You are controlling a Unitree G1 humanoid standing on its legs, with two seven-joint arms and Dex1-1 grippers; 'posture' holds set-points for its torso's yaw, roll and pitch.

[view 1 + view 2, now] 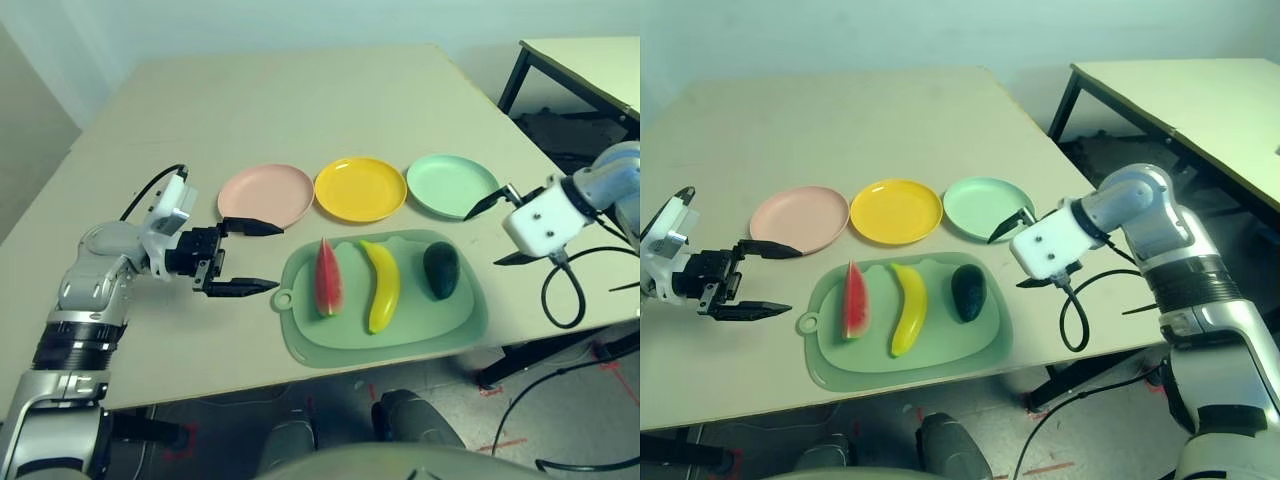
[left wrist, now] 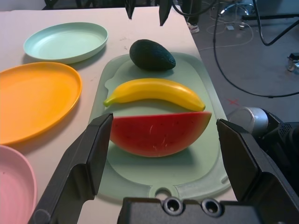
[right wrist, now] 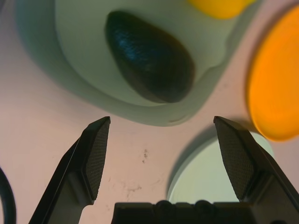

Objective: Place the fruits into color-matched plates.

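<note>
A red watermelon wedge (image 1: 327, 277), a yellow banana (image 1: 382, 285) and a dark green avocado (image 1: 440, 270) lie side by side on the pale green cutting board (image 1: 400, 335). Behind it stand the pink plate (image 1: 266, 194), the yellow plate (image 1: 360, 188) and the mint green plate (image 1: 451, 185), all bare. My left gripper (image 1: 262, 257) is open just left of the board, pointing at the watermelon (image 2: 159, 133). My right gripper (image 1: 497, 230) is open to the right of the board, near the green plate's edge, facing the avocado (image 3: 149, 56).
The table's front edge (image 1: 300, 385) runs close below the board. A black cable (image 1: 565, 295) loops down from my right wrist. A second table (image 1: 590, 65) stands at the far right. Bare tabletop (image 1: 300, 100) stretches behind the plates.
</note>
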